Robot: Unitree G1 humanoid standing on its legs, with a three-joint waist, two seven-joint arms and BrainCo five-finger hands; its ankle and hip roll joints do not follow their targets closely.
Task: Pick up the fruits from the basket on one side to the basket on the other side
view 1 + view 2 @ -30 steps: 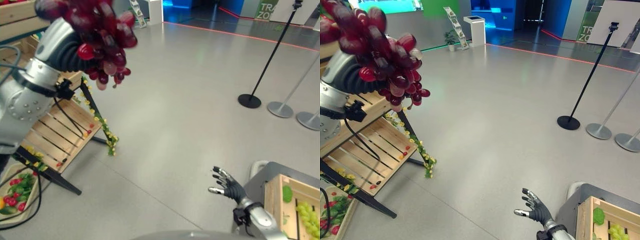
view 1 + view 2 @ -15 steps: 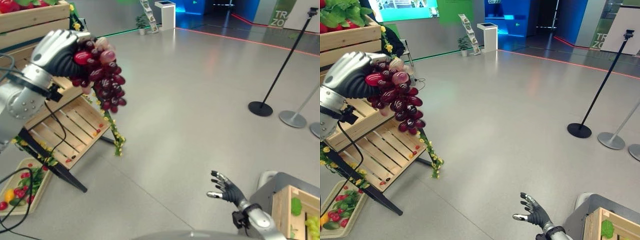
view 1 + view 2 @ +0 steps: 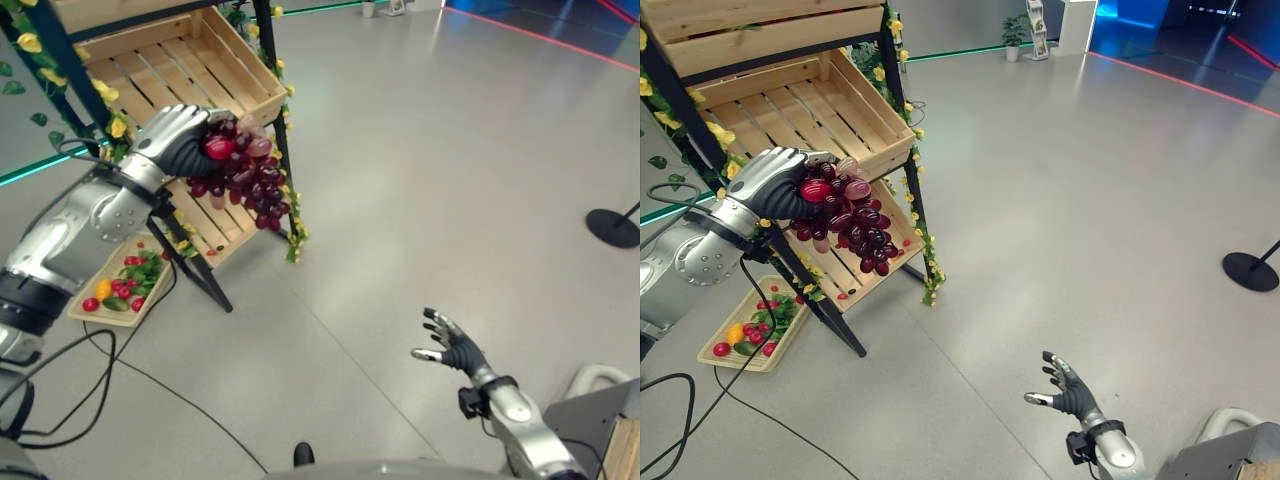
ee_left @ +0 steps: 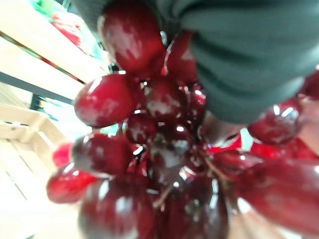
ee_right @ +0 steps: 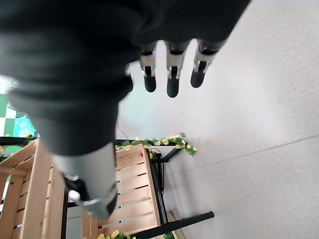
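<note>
Grapes in hand, not yet delivered
Left robot hand (image 3: 780, 180) grips red grapes (image 3: 852, 225) beside the wooden crate (image 3: 820, 105); right robot hand (image 3: 1068, 388) hangs open, empty.

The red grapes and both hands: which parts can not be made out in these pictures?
- Left hand: its fingers are buried in the red grapes in both eye views; the bunch blocks the left wrist view.
- Grape stem: hidden under that hand.
- Right hand: palm turned away in the eye views.
- Small floor tray: its fruits are too small to name.
</note>
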